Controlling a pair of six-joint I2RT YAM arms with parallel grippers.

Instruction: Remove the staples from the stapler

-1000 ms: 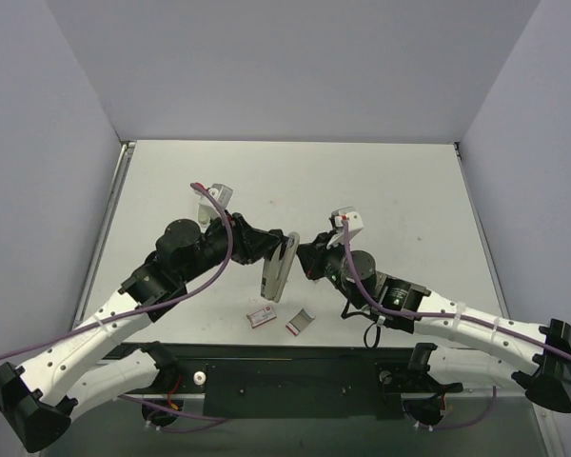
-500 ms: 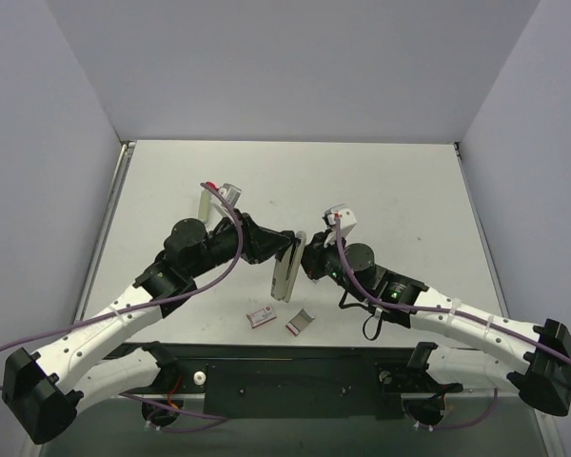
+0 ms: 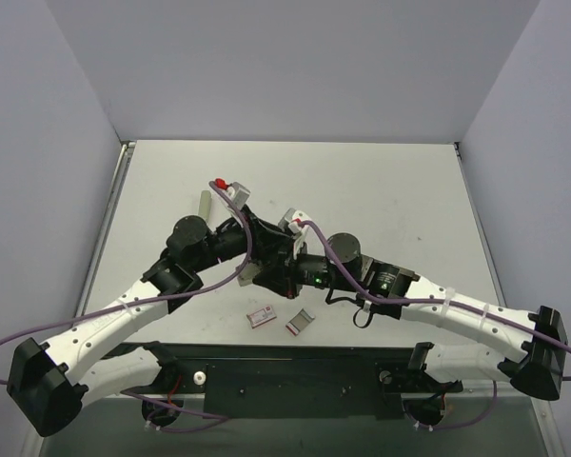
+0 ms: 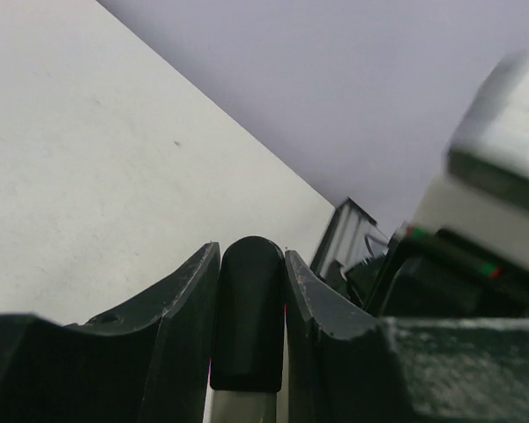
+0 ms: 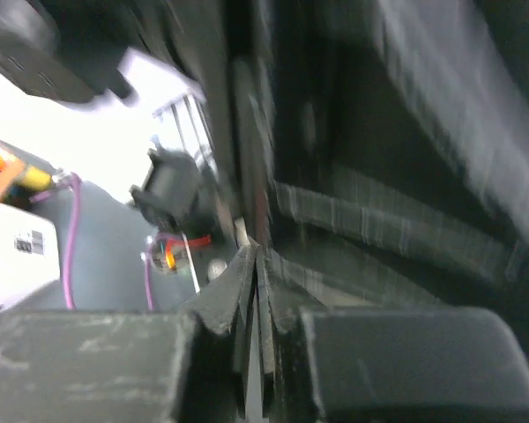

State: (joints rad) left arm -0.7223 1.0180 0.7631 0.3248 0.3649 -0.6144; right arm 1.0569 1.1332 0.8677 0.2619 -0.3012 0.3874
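Note:
My left gripper [image 4: 249, 264] is shut on the stapler's black end [image 4: 249, 313]; a bit of its silvery body [image 4: 242, 410] shows below. In the top view the left gripper [image 3: 265, 269] and the right gripper [image 3: 285, 274] are pressed close together above the near-middle of the table, and the stapler is almost hidden between them. In the blurred right wrist view the right gripper [image 5: 256, 264] has its jaws together, right up against dark parts of the other arm. I cannot tell whether it pinches anything. No staples show.
A small red-and-white box [image 3: 261, 316] and a small grey box [image 3: 300, 322] lie near the table's front edge, just below the grippers. A pale flat strip [image 3: 205, 204] lies at the left, behind the left arm. Walls enclose the table.
The right arm has swung left until its gripper meets the left gripper. The left wrist has turned and the stapler, plainly seen before, is now hidden between them.

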